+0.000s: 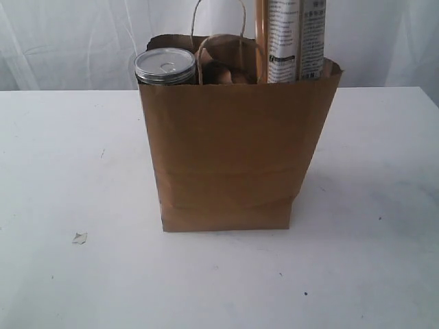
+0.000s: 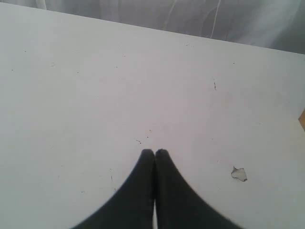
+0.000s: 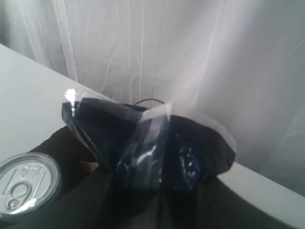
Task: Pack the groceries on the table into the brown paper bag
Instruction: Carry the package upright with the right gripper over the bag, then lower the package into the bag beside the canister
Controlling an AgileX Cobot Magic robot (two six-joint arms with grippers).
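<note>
The brown paper bag [image 1: 226, 151] stands upright in the middle of the white table [image 1: 68, 171]. The silver pull-tab can [image 1: 164, 66] sits inside it at the left, its lid level with the rim. A long packet [image 1: 295, 41] stands upright out of the bag's right side and runs past the top of the exterior view. In the right wrist view this dark-blue packet [image 3: 147, 143] is crumpled between the fingers of my right gripper [image 3: 162, 183], which is shut on it, with the can [image 3: 26, 183] just beside. My left gripper [image 2: 155, 151] is shut and empty over the bare table [image 2: 95, 86].
Two paper loop handles [image 1: 219, 27] rise above the bag's mouth. A small torn scrap [image 1: 79, 238] lies on the table left of the bag; the same scrap [image 2: 238, 173] lies near my left fingertips. A white curtain hangs behind the table.
</note>
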